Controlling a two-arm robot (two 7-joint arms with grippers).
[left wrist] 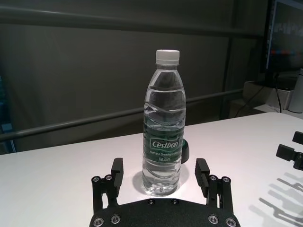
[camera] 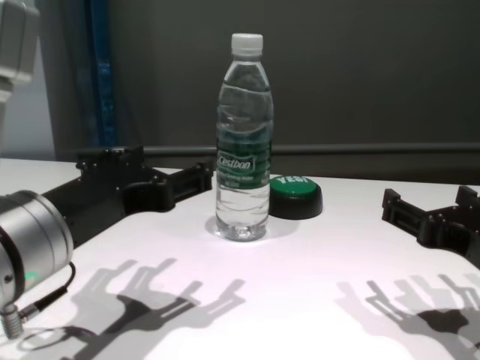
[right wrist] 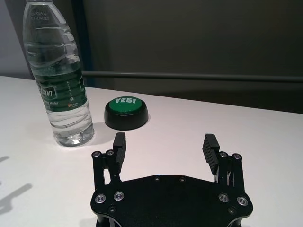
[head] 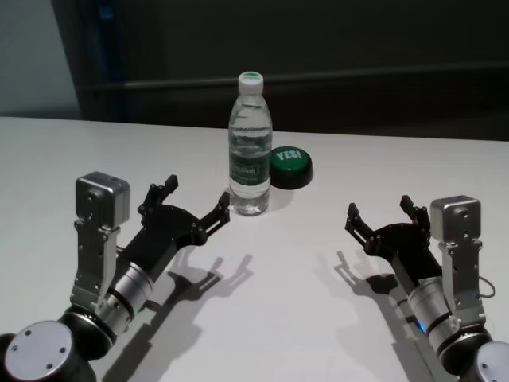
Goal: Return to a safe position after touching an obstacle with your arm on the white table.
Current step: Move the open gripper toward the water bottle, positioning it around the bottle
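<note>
— One bottle (head: 250, 147) stands upright mid-way across the white table (head: 64, 151), a green button (head: 291, 166) just behind it. How should the retreat go?

— Judging from here, draw the left gripper (head: 196, 204) straight back, low and slow, so nothing tips.

— Its claw?

— Spread wide, empty, one fingertip (head: 222, 208) at the bottle's base; contact unclear. The right gripper (head: 381, 213), also spread and empty, hangs well apart.

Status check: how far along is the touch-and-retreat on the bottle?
Done: cannot confirm contact. In hand: left pincer, open, sits right beside the upright bottle, one fingertip nearly touching it. Right pincer hangs open, well clear. Left: draw the left arm away over the white table.
</note>
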